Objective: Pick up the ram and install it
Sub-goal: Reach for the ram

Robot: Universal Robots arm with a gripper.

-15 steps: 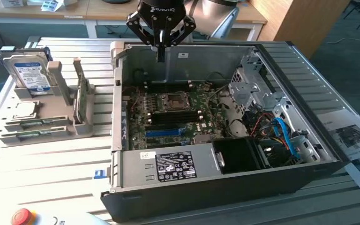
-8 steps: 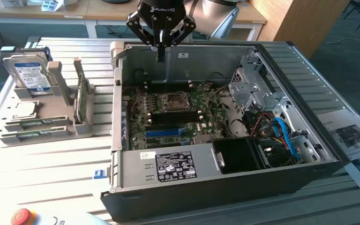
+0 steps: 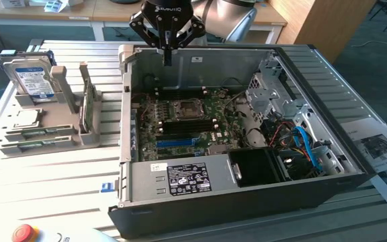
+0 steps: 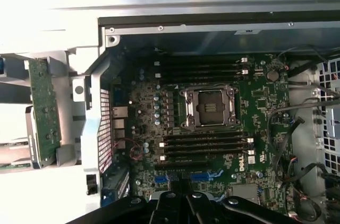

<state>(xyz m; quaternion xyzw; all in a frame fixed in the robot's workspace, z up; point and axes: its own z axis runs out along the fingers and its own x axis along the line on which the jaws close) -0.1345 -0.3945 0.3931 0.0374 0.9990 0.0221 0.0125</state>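
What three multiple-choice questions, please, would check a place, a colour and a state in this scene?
1. Where is the ram?
A. standing in the grey holder, on the exterior view's left of the case
B. seated in a motherboard slot
C. lying on the printed sheets

2. What colour is the label on the hard drive?
A. red
B. blue
C. yellow

3. How is the gripper?
A. wide open
B. shut on the ram
C. shut, holding nothing

Answers:
1 A: the green stick stands upright in the holder, outside the case.
2 B: the label's top band is blue.
3 C: it hangs closed above the case's back wall with nothing in it.
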